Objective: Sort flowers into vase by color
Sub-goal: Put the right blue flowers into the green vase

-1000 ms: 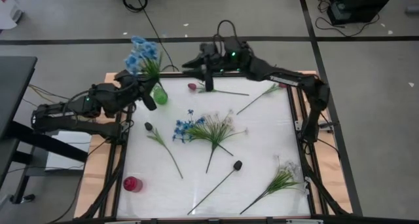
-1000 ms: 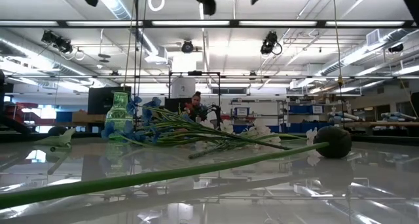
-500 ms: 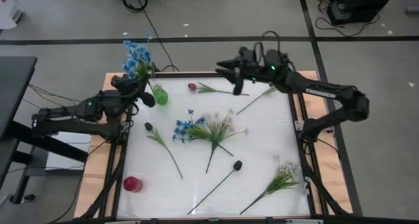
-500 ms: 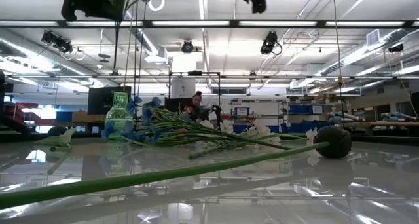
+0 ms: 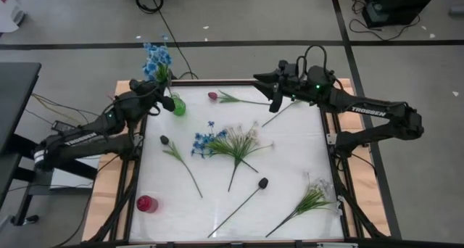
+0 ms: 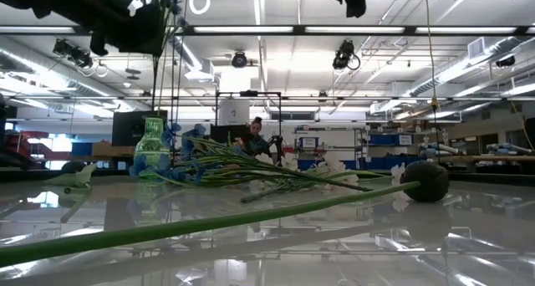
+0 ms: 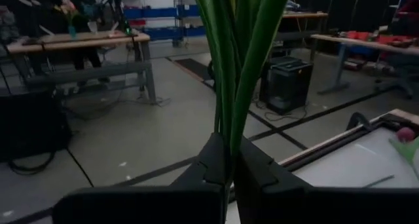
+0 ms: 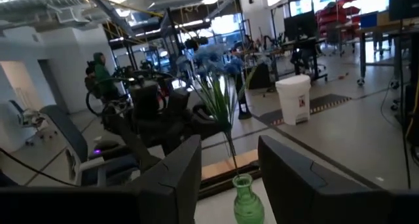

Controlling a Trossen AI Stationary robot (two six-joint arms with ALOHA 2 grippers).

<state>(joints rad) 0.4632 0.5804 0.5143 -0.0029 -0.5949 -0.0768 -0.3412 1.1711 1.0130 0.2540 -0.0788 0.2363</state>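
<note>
My left gripper (image 5: 168, 101) is raised at the table's far left corner, shut on a blue flower sprig (image 5: 156, 58) whose blooms rise above it. The sprig's thin stem runs down to the mouth of the green vase (image 8: 244, 199), which stands on the table (image 5: 177, 105). Whether the stem end is inside the mouth, I cannot tell. My right gripper (image 5: 274, 97) hovers open and holds nothing, high over the far side (image 8: 228, 149), facing the vase. A red vase (image 5: 147, 203) stands near the left front corner. A pink-red tulip (image 5: 212, 96), two blackish buds (image 5: 164, 140) (image 5: 263, 183) and blue-and-white sprigs (image 5: 221, 141) lie flat. My left gripper pinches the blue sprig's bundled green stems (image 7: 230, 129) between its two fingers, partway down the sprig. The fingers come about level from the table's left side, across the stems. The sprig stands upright and lifted, blooms above, a thin stem hanging below the fingers.
More green sprigs lie near the right edge (image 5: 288, 107) and the front right corner (image 5: 310, 199). A long stem with a dark bud (image 6: 426, 181) lies close to the low camera. Wooden rails (image 5: 109, 197) frame the white table. A person (image 8: 99, 70) sits beyond the table.
My right gripper has drawn back from above the pink tulip toward the table's right edge, staying high. My left arm has shifted at the far left corner, and the blue sprig, tilted before, now stands more upright over the green vase. In the low view the left arm shows lower.
</note>
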